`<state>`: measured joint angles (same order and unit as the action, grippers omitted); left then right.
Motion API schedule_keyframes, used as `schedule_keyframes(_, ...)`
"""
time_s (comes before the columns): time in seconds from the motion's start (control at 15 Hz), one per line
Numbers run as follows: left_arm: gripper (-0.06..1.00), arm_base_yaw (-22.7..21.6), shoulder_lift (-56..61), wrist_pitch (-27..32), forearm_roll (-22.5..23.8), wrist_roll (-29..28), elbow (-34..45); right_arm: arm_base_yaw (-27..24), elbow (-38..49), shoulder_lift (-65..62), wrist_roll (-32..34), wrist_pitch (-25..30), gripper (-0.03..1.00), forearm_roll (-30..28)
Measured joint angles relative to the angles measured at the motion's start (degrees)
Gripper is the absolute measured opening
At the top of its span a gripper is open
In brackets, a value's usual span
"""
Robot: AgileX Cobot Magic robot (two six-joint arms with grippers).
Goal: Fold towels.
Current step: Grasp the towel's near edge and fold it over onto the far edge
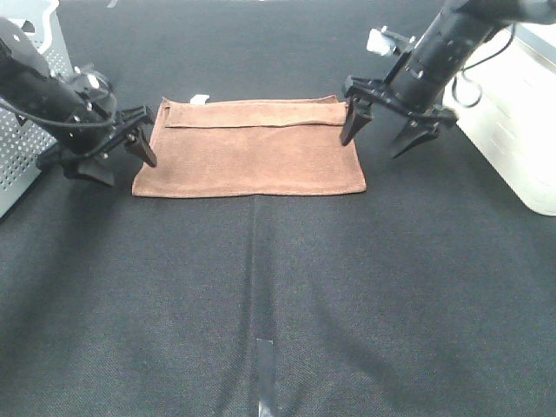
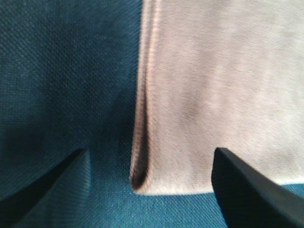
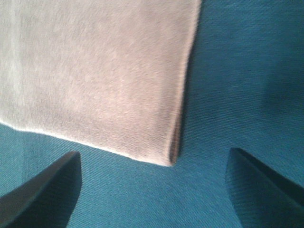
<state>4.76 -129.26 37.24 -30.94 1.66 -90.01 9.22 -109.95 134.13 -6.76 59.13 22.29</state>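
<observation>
Item: one brown towel (image 1: 249, 148), terry or microfibre, lying flat on the dark bench (image 1: 391, 287), already doubled over once, with a narrow hemmed strip showing along its far long edge and a small white tag (image 1: 199, 99) at the far left corner. Handling, as judged: light, soft and limp, with no stiffness to hold a shape; it should drape from any lifted point and drag a little on the woven bench cover. The layers may separate if only the top one is pinched. Suggested hold: both layers together at the corners of one edge, one corner per tool. Left tool (image 1: 129, 161): at the towel's left short end, jaws spread and grasping nothing, a layered corner lying between them in its wrist view. Right tool (image 1: 372, 148): at the towel's right short end, likewise released and empty, standing astride a corner. Also present: a white perforated basket (image 1: 17, 165) left of the towel, a white bin (image 1: 521, 130) right of it, and a tape strip (image 1: 265, 365) well apart on its near side.
</observation>
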Motion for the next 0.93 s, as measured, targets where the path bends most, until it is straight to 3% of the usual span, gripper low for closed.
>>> schedule_keyframes(0.13,0.68,0.00,-1.83,0.06,-4.47,3.27,0.00,0.00,0.00,2.64,-2.98,0.06,0.76,6.13)
schedule_keyframes(0.33,0.68,0.00,-2.35,0.06,-6.93,5.73,0.00,0.00,0.00,4.18,-3.84,0.00,0.75,7.96)
schedule_keyframes(0.6,0.68,0.06,-2.52,-0.06,-7.73,6.25,0.00,0.52,0.00,5.84,-4.07,-1.43,0.74,7.62)
schedule_keyframes(0.93,0.68,0.23,-2.52,-0.06,-7.22,6.82,0.00,0.92,-0.17,5.73,-3.95,-2.92,0.73,2.75)
